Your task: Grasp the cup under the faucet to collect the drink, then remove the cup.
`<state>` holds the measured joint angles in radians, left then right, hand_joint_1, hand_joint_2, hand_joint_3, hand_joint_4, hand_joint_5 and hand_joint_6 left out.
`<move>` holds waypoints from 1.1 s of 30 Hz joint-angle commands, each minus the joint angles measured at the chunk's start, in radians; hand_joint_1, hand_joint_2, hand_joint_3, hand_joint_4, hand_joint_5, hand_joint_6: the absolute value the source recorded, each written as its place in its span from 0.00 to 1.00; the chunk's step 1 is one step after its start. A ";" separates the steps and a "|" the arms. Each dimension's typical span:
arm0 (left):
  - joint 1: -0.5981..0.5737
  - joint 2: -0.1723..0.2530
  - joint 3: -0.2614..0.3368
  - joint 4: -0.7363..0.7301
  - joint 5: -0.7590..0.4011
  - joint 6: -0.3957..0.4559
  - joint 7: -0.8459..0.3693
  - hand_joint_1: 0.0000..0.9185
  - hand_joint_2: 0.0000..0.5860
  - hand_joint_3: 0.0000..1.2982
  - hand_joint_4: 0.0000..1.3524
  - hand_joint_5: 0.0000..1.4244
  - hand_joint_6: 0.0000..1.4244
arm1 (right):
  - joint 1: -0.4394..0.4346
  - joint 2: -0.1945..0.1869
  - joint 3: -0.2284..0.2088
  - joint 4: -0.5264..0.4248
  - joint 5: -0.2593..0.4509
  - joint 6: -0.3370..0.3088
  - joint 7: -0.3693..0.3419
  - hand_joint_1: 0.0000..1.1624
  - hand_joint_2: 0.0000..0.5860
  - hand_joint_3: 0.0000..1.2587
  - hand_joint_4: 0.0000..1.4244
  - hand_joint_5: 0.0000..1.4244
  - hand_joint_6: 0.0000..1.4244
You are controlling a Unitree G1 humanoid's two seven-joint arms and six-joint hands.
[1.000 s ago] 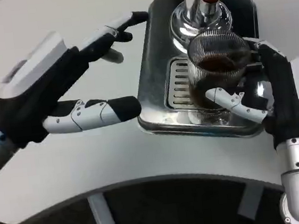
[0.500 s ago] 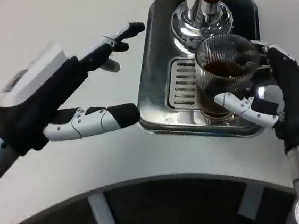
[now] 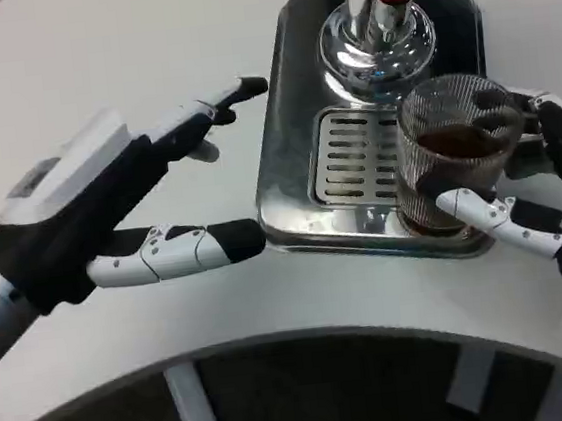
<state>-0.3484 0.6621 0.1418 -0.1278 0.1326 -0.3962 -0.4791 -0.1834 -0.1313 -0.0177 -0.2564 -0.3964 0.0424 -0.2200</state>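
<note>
A ribbed clear cup (image 3: 453,157) holding dark drink sits in my right hand (image 3: 551,192), which grips it from the right with the thumb across its front. The cup hangs over the right edge of the steel drip tray (image 3: 286,160), to the right of the slotted grate (image 3: 354,158). The chrome faucet base (image 3: 376,40) with a red part above stands at the tray's back. My left hand (image 3: 119,202) hovers open to the left of the tray, fingers spread and pointing at it, holding nothing.
The white table (image 3: 93,49) spreads around the tray. Its curved front edge (image 3: 275,344) runs below both hands, with dark floor and grey struts under it.
My right hand has carried the cup rightward and toward me, from under the faucet to the tray's right edge. The left hand has drifted slightly lower, still open.
</note>
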 commanded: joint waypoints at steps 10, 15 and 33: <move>0.068 0.007 -0.011 -0.021 0.060 0.024 0.023 0.00 0.14 0.08 0.04 0.07 0.18 | 0.071 -0.018 -0.025 -0.103 0.035 -0.074 0.023 0.69 0.43 0.53 0.47 0.48 0.39; 0.092 0.012 -0.014 -0.045 0.099 0.045 0.024 0.00 0.14 0.08 0.02 0.06 0.17 | 0.096 -0.030 -0.031 -0.127 0.045 -0.090 0.033 0.69 0.43 0.54 0.47 0.48 0.40; 0.184 -0.006 -0.060 -0.228 0.273 0.168 0.027 0.00 0.14 0.03 0.00 0.00 0.11 | 0.167 -0.036 -0.041 -0.209 0.077 -0.116 0.089 0.69 0.43 0.55 0.48 0.49 0.40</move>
<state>-0.1953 0.6609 0.0955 -0.3299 0.3971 -0.2445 -0.4605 -0.0250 -0.1692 -0.0546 -0.4207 -0.3334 -0.0170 -0.1315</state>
